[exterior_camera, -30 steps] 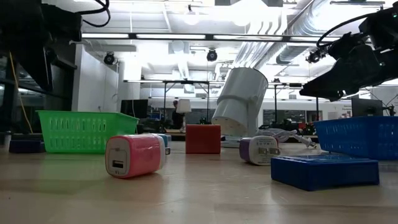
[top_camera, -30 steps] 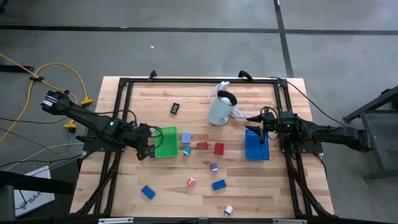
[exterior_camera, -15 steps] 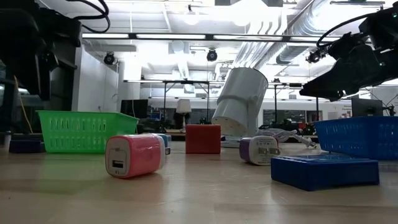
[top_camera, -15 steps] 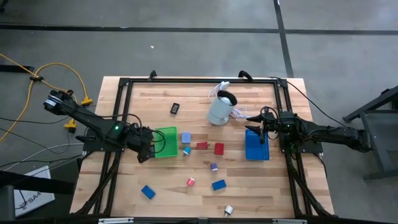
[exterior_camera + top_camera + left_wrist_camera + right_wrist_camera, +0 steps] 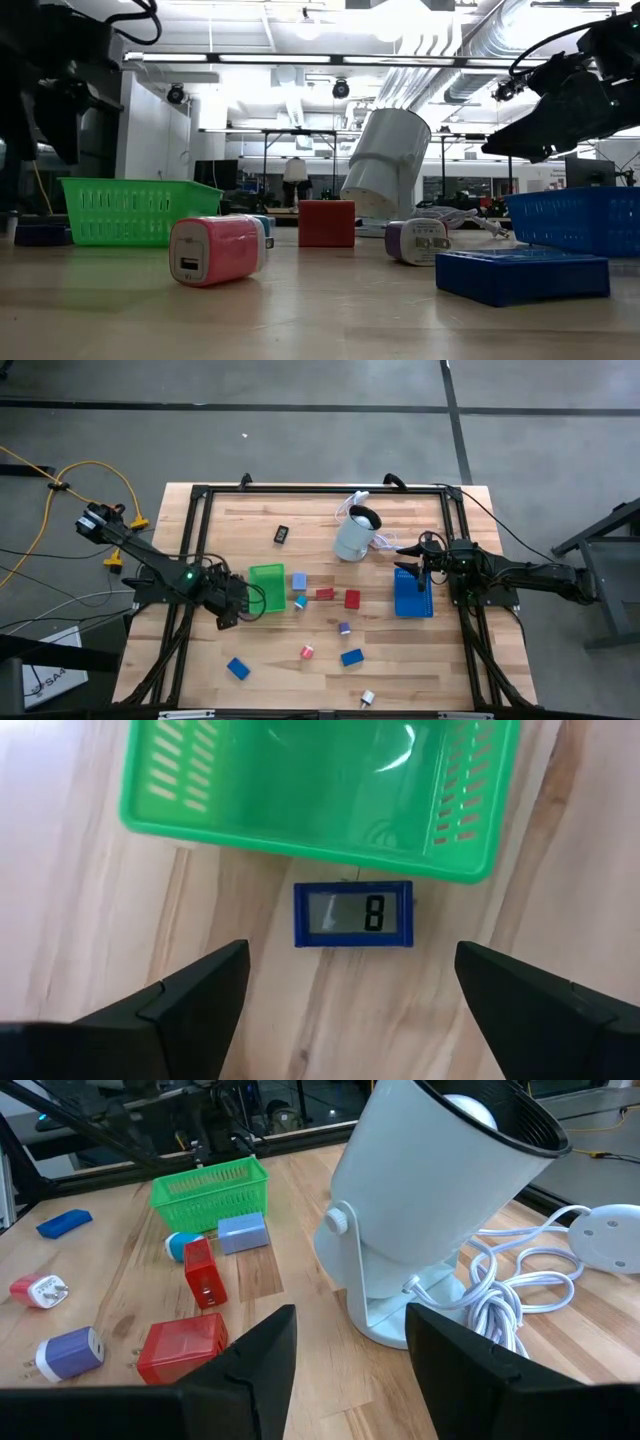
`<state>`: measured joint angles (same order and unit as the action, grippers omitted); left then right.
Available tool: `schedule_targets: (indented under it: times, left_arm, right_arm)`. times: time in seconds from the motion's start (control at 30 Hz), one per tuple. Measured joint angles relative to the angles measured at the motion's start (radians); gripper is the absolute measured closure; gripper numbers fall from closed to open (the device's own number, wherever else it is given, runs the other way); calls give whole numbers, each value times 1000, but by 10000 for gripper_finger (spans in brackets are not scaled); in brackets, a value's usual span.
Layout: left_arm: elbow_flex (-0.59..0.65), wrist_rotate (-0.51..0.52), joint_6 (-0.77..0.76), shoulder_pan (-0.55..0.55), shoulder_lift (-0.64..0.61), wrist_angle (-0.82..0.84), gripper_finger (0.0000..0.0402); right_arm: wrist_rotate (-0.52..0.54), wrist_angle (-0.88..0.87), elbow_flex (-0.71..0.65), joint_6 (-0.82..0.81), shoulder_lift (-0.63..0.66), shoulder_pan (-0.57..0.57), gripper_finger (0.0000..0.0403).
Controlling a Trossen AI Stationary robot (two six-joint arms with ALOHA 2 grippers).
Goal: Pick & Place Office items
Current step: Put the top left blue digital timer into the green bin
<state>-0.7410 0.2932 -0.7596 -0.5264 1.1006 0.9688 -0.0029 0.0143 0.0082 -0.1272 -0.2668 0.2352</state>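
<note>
Near the table's left edge, the left gripper (image 5: 228, 612) has pulled back toward the front edge from the green tray (image 5: 267, 567), and its fingers have spread wide. It holds nothing. Between them, flat on the wood, lies a small blue display piece (image 5: 353, 914) showing an 8, just beside the tray's wall and outside it. As I read it, that piece is not yet placed and needs another grasp.

Toward the middle lie a pale blue block (image 5: 299, 580), two red pieces (image 5: 352, 599), a purple plug (image 5: 343, 628), a pink plug (image 5: 307, 652) and a blue block (image 5: 351, 657). Behind them a pale appliance (image 5: 353, 538) leans beside its white cord.

Toward the right edge, the right gripper (image 5: 418, 552) hovers over the blue tray's (image 5: 412, 600) far end, fingers parted and empty.

The table (image 5: 260, 520) is pale planked wood inside a black frame. Grey floor surrounds it, and a lit workshop lies beyond.
</note>
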Motion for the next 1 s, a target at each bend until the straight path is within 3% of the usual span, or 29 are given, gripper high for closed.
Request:
schedule_targets:
  times: [0.53,1.0]
  left_arm:
    - [0,23,-179,-27,110,-16,57]
    - [0,29,-150,-19,110,-108,57]
  right_arm:
    - [0,0,0,0,0,0,227]
    - [0,0,0,0,0,0,227]
